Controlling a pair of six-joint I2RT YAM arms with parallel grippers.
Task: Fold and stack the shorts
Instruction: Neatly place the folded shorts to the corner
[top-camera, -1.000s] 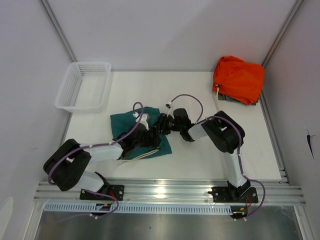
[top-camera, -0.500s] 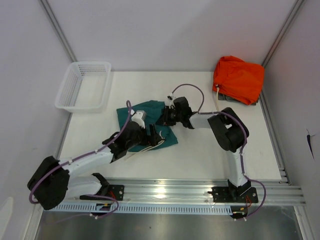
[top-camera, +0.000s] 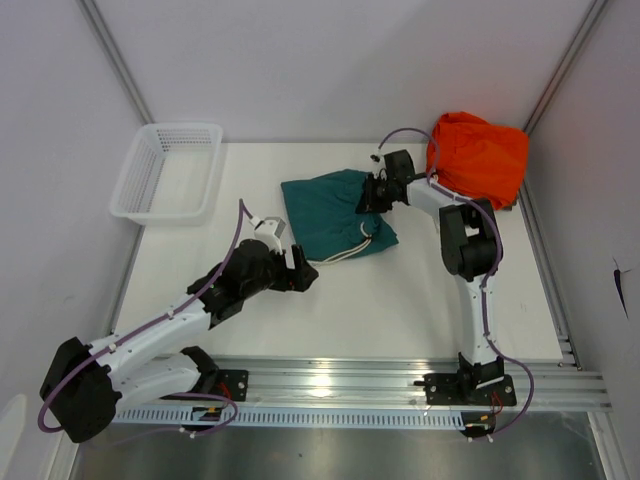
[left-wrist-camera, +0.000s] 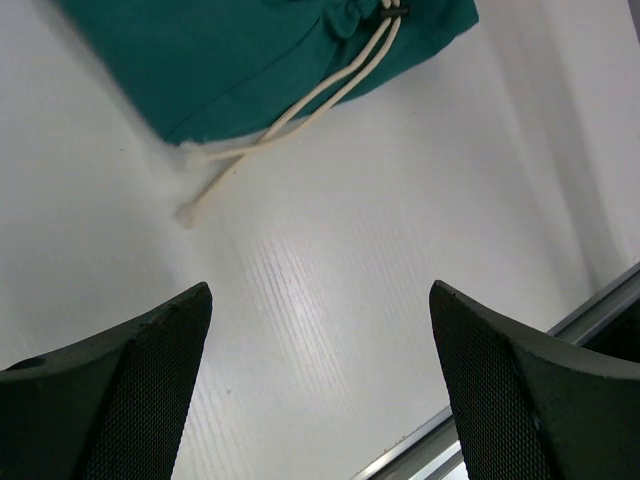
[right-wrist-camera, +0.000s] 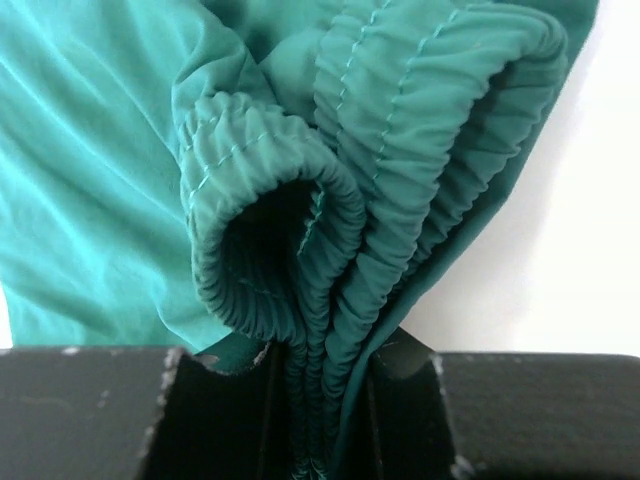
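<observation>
The teal-green shorts (top-camera: 325, 210) lie folded in the middle of the table, with the cream drawstring (top-camera: 350, 250) trailing from their near right corner. My right gripper (top-camera: 372, 196) is shut on the bunched elastic waistband (right-wrist-camera: 330, 250) at their right edge. The fabric fills the right wrist view. My left gripper (top-camera: 298, 272) is open and empty over bare table, near and left of the shorts. The left wrist view shows the shorts' corner (left-wrist-camera: 260, 60) and the drawstring (left-wrist-camera: 290, 120) ahead of its fingers.
A bright orange folded garment (top-camera: 478, 155) lies at the back right corner, just beyond my right gripper. A white mesh basket (top-camera: 168, 172) stands at the back left. An aluminium rail (top-camera: 340, 380) runs along the near edge.
My right gripper has dragged the shorts right and towards the back, nearer the orange garment. My left gripper has let go of the shorts and stayed behind, open over the table.
</observation>
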